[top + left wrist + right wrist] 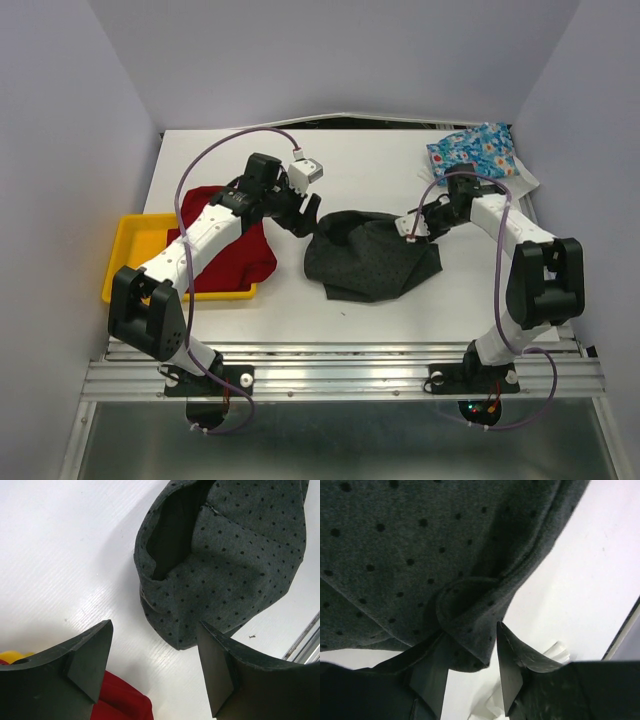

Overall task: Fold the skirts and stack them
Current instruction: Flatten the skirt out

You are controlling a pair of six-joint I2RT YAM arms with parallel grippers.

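The dark grey dotted skirt [370,255] lies crumpled at the table's middle, its left part bunched up. My left gripper [305,215] is open and empty just left of it; in the left wrist view [155,625] the skirt's edge [235,565] lies ahead of the jaws. My right gripper [415,228] is at the skirt's right corner. In the right wrist view [470,630] a fold of the skirt [395,545] sits between the part-open jaws, draped on the left finger, with a gap at the right one. The red skirt [235,255] lies over the tray. The blue floral skirt [472,148] is at the back right.
A yellow tray [125,255] stands at the left under the red skirt [120,702]. White paper [525,180] lies beside the floral skirt. The table's front rail [340,370] runs along the near edge.
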